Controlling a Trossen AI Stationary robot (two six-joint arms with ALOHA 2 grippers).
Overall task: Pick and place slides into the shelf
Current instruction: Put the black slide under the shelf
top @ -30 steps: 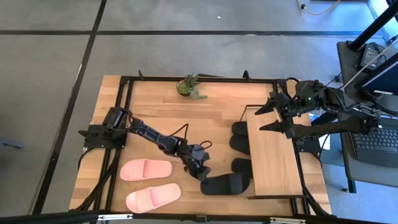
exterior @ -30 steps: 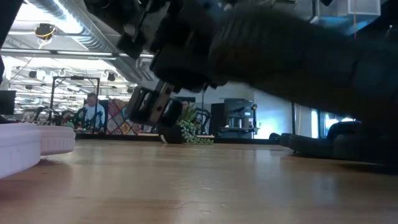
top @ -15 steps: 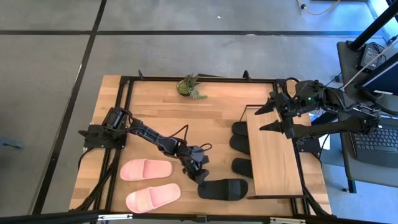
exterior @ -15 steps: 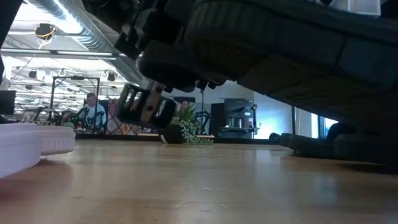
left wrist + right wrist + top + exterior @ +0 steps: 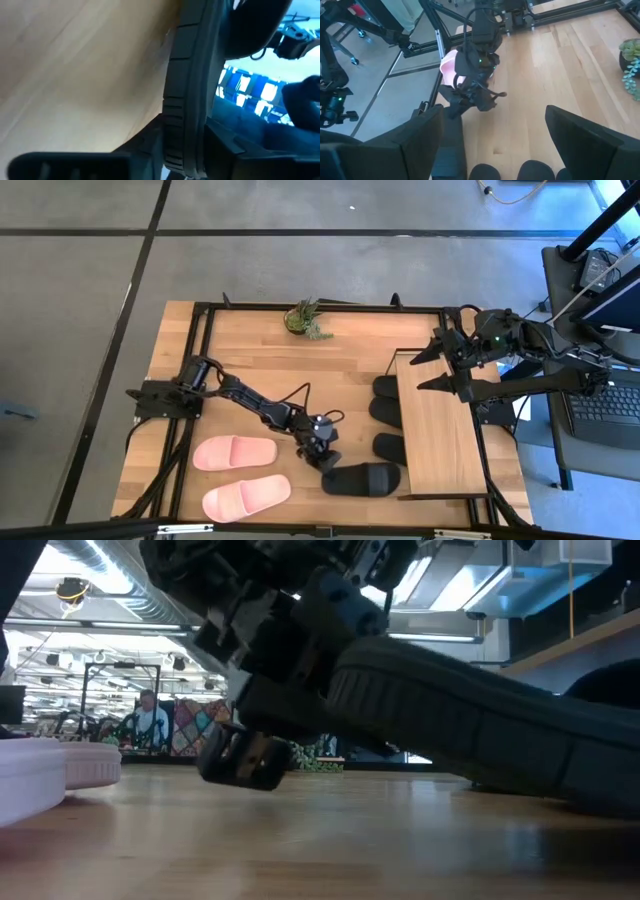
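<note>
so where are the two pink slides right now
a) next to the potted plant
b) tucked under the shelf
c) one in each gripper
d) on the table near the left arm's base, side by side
d: the high view shows both pink slides lying side by side on the tabletop near the left arm's base, well clear of the shelf.

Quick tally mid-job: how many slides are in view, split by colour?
Black slides: 4 — one by the left hand, three partly under the shelf
Pink slides: 2
Total: 6
</note>
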